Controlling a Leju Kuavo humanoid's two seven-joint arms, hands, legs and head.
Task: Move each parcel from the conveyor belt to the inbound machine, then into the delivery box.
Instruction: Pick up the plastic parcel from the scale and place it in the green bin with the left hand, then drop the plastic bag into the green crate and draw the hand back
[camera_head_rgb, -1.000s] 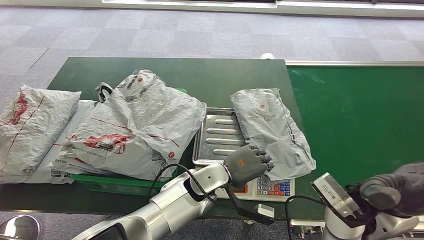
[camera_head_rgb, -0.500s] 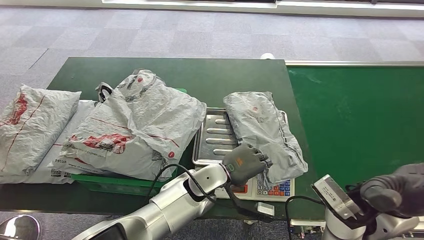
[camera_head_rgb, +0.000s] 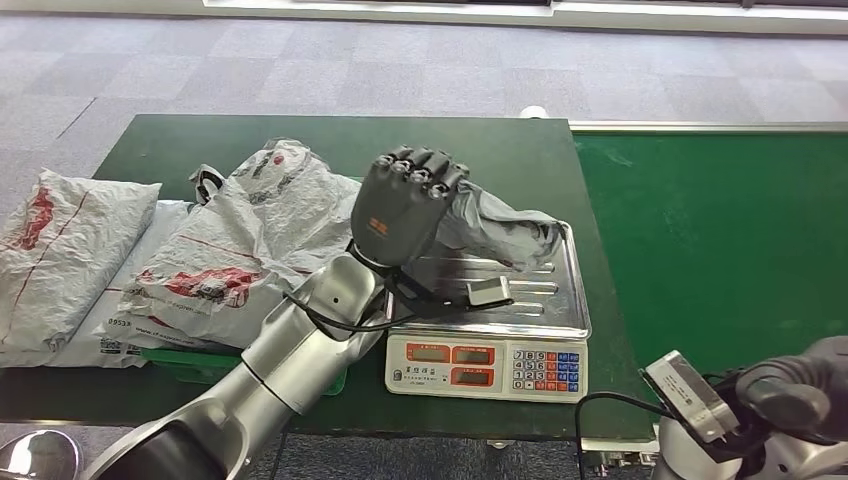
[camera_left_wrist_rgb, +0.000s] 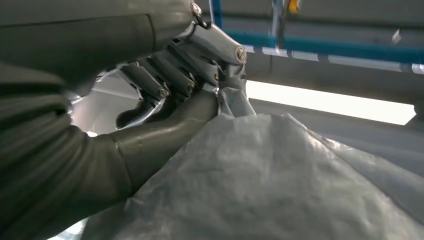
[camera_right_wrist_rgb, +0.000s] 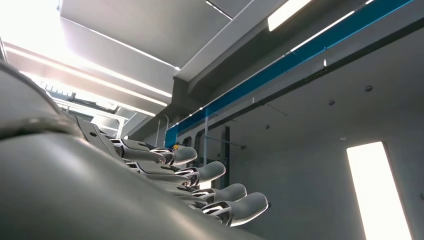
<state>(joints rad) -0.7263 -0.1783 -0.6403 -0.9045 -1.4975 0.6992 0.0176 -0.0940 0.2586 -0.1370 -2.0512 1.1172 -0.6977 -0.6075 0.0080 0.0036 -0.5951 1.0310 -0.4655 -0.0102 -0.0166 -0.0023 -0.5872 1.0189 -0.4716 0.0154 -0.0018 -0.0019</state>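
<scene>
Grey plastic parcel (camera_head_rgb: 495, 225) hangs lifted above the steel pan of the weighing scale (camera_head_rgb: 530, 312), one end gripped in the left hand (camera_head_rgb: 405, 205), fingers (camera_left_wrist_rgb: 165, 75) and thumb closed on the wrinkled film. Left of the scale, more white and red parcels (camera_head_rgb: 250, 250) lie heaped on a green tray (camera_head_rgb: 200, 362) on the dark green table (camera_head_rgb: 450, 150). Conveyor belt (camera_head_rgb: 720, 230) runs at right. Right hand (camera_right_wrist_rgb: 200, 185) holds nothing, palm up, fingers extended and apart.
</scene>
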